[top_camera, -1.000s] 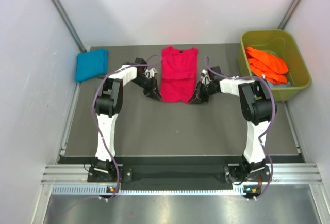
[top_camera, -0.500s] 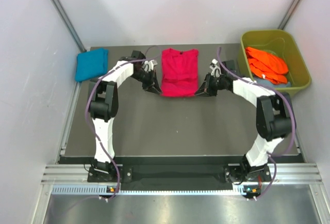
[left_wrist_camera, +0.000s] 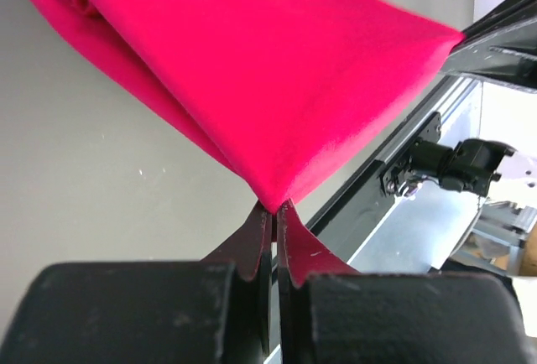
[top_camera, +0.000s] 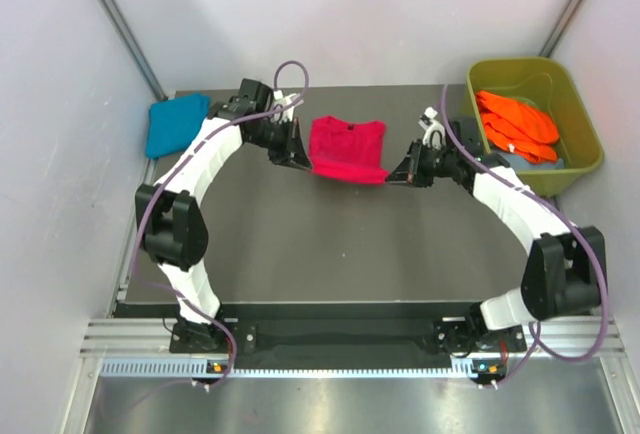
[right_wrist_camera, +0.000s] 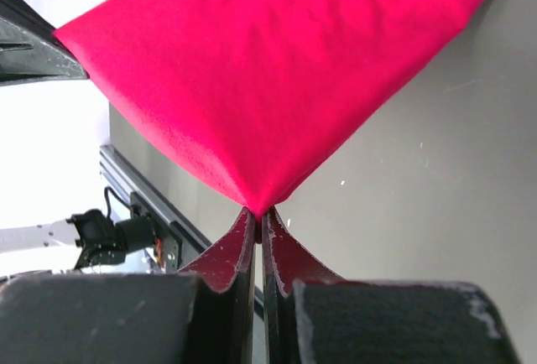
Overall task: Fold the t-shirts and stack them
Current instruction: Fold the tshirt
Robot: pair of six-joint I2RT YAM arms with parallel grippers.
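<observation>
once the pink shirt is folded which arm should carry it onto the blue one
Left, probably: the blue shirt lies far left beside that arm, and the left gripper pinches the pink shirt. The right gripper holds the opposite corner, farther off.

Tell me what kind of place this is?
Probably a robot testing booth, not a home: plain white walls box in a dark table, the left arm and right arm are bolted to a metal rail, and a green tub holds orange shirts.
</observation>
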